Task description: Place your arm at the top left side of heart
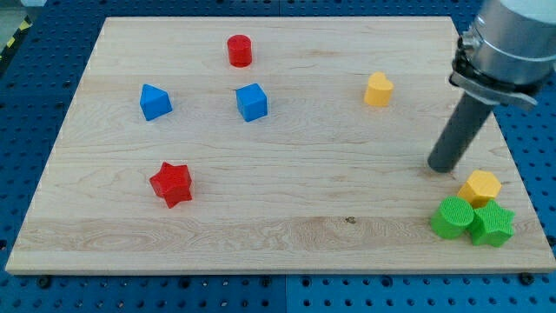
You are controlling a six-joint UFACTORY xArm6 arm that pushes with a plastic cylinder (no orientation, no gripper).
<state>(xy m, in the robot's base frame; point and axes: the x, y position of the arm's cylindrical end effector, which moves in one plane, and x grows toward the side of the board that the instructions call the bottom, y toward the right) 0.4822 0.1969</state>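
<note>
**A:** What sat closest to the camera?

**B:** Two green blocks at the view's bottom right: a green cylinder [453, 217] and a green star [493, 223], touching each other near the corner of the bench [287, 252]. A yellow hexagonal block [480, 186] stood against their upper side. The three formed one tight cluster.

**A:** And the rod?

**B:** My tip [444, 167] rested on the wood just above and to the left of that yellow hexagon, near it but apparently not touching. The rod leaned up toward the view's top right, where the arm's grey body entered.

**A:** Were the fingers apart or together?

**B:** There were none to report; the arm ended in a plain rod, so it could only slide and push.

**A:** Where was the heart?

**B:** The yellow heart [378, 89] lay toward the view's top, right of centre, well apart from my tip and up to its left. Bare wood lay between them.

**A:** So the task wasn't done?

**B:** I judged not. My tip needed to reach the heart's upper left, and a straight line would have met the heart itself, so skirting round it looked wiser.

**A:** The rest?

**B:** A red cylinder [239, 50], a blue wedge-like block [155, 102], a blue cube [252, 102] and a red star [171, 183] sat on the left half, out of the way.
</note>
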